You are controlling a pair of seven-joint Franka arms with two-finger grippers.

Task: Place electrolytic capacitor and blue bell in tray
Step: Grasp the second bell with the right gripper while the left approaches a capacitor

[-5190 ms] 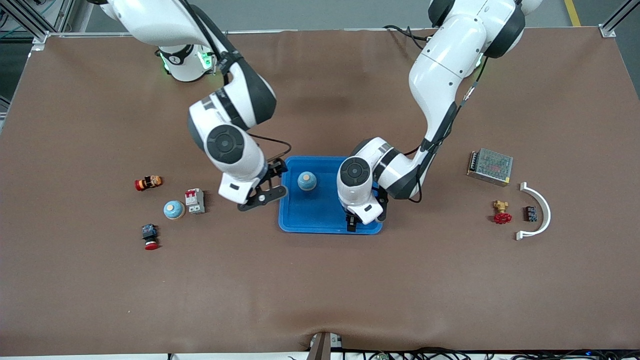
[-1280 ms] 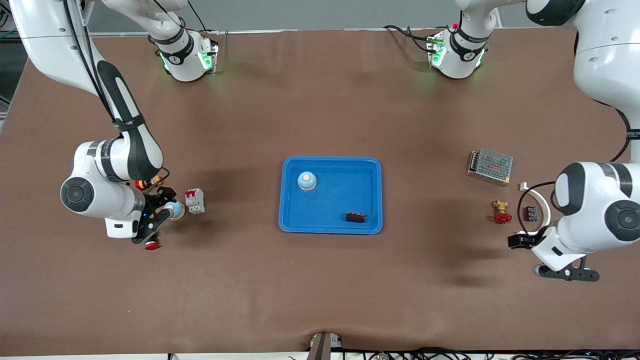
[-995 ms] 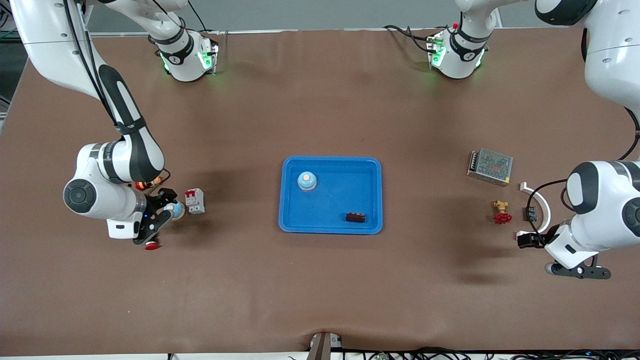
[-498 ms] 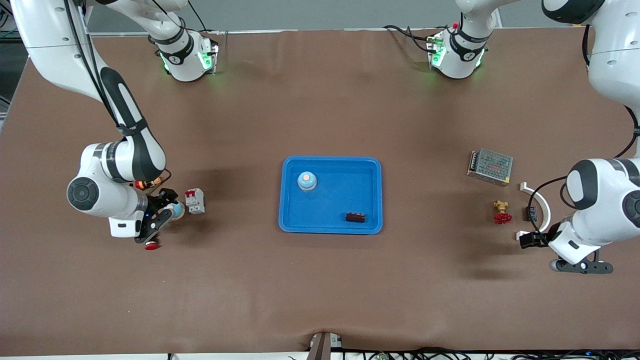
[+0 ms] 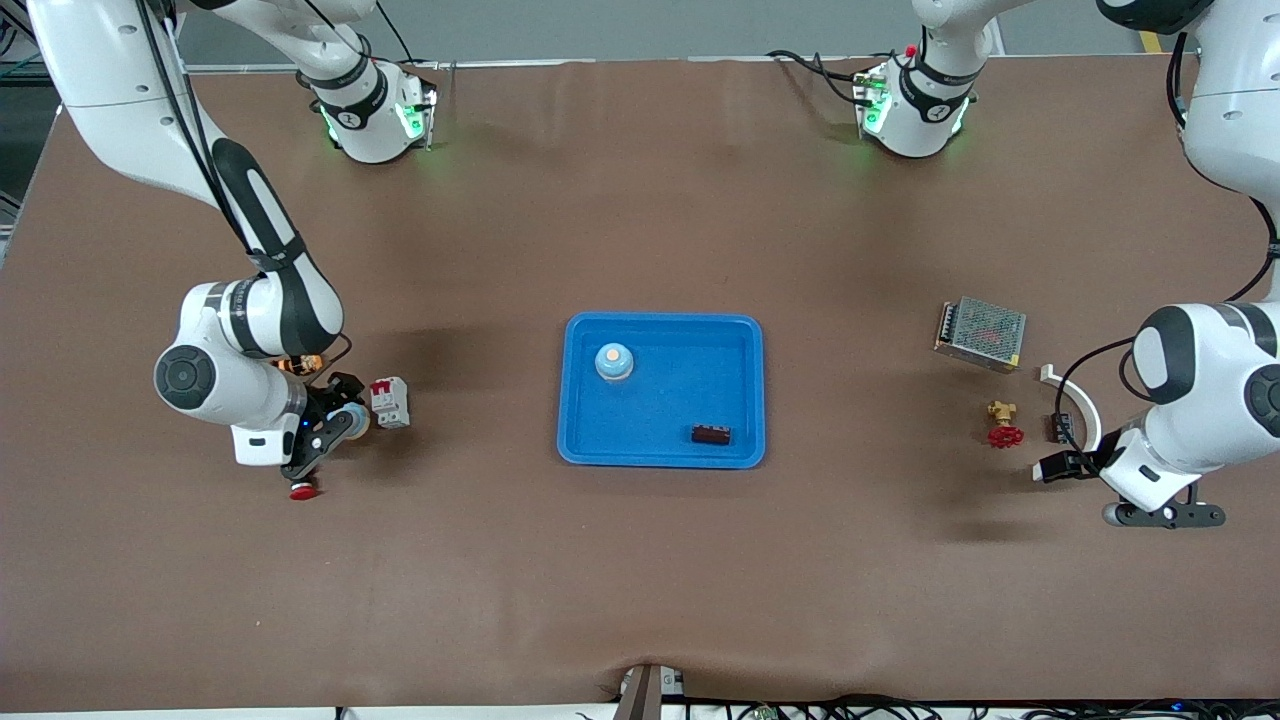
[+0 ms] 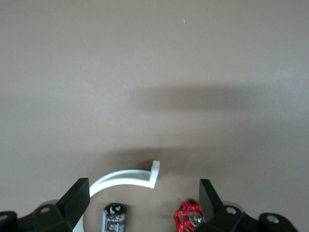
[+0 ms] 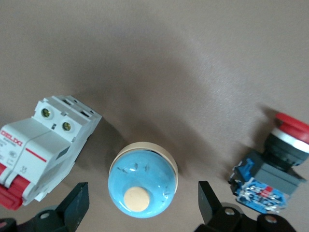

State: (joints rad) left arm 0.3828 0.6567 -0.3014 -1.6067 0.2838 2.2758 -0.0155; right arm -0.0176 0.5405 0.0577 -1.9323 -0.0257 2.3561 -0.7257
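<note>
left gripper [image 5: 1165, 513] hanging spread and empty above bare table at the left arm's end, nearest the front camera. it is drifting slowly back toward the parts there after swinging out from the tray. in its wrist view, a second capacitor [image 6: 114, 218], a red valve [image 6: 189, 218] and a white curved bracket [image 6: 126, 178] are lying just ahead of the open fingers [image 6: 76, 201].

right gripper [image 5: 325, 443] also spread, empty, sitting low around a second blue bell [image 7: 143, 181] at the right arm's end. over the last second it has been creeping toward the tray's side, still wide open. a grey circuit breaker [image 5: 389, 402] standing just beside that bell, a red push button [image 5: 300, 489] nearer the camera.

tray [image 5: 661, 458] mid-table, well apart from both grippers. blue bell [image 5: 613, 361] standing upright in it toward the robots' edge. electrolytic capacitor [image 5: 711, 434], dark, lying on its side near the camera-side rim; a few seconds back the left arm was covering that spot.

reading: both named parts are resting inside the tray, so the task looks satisfied. both arms are now lining up on duplicates, possibly another round. metal mesh box [image 5: 980, 332] farther up, untouched.
</note>
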